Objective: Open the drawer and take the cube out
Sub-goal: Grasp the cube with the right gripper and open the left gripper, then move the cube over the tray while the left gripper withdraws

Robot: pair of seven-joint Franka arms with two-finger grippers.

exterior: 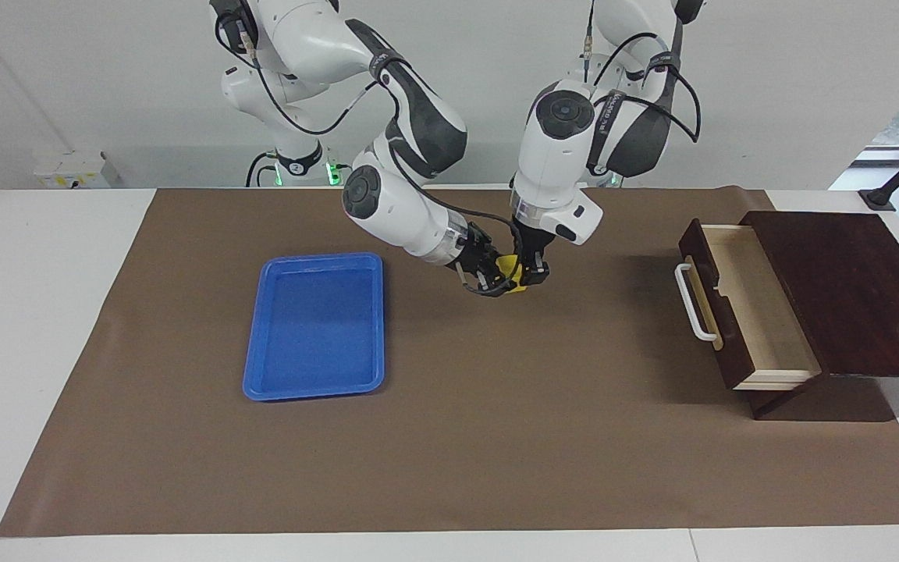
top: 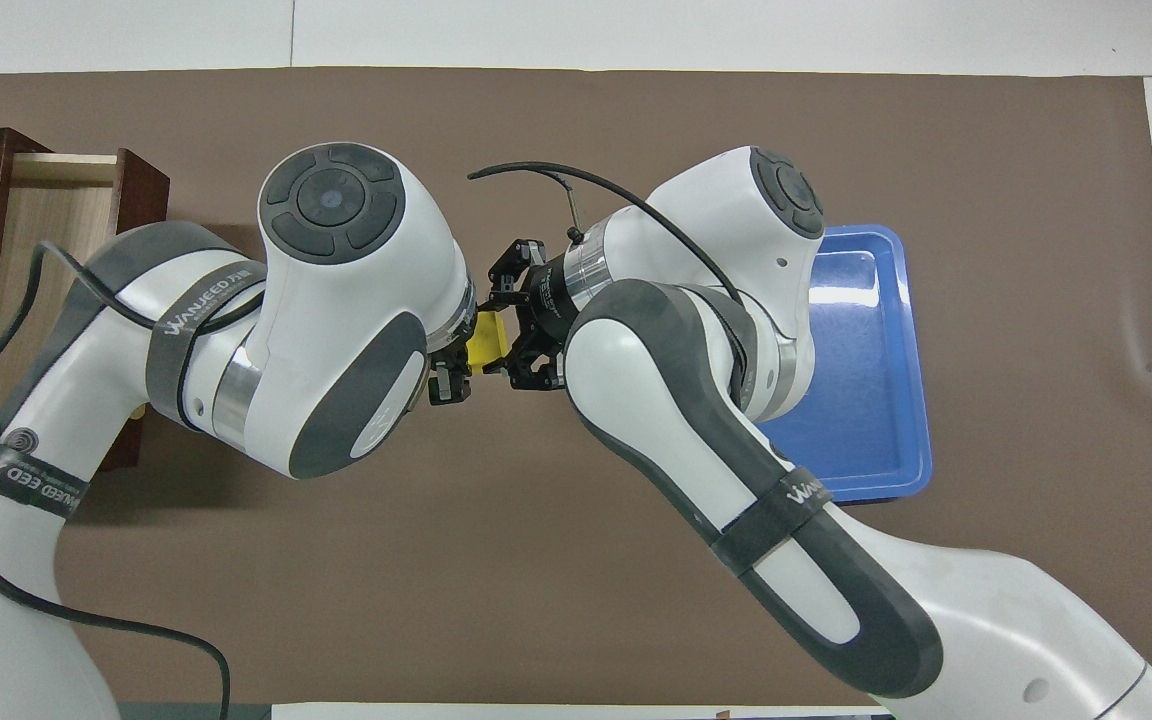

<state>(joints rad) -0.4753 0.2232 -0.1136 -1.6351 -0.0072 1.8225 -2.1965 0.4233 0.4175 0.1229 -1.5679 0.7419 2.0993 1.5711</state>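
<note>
The yellow cube [exterior: 509,268] hangs in the air over the middle of the brown mat, between both grippers; it also shows in the overhead view [top: 485,341]. My left gripper [exterior: 533,273] comes down from above and is shut on the cube. My right gripper [exterior: 495,281] reaches in sideways from the tray's side, its fingers shut on the cube. The drawer [exterior: 762,312] stands pulled out of the dark wooden box [exterior: 855,289] at the left arm's end. Its pale interior is bare and its white handle [exterior: 691,304] faces the mat's middle.
A flat blue tray [exterior: 317,324] lies on the mat toward the right arm's end, empty; the right arm partly covers it in the overhead view [top: 871,400]. The brown mat [exterior: 496,437] covers most of the white table.
</note>
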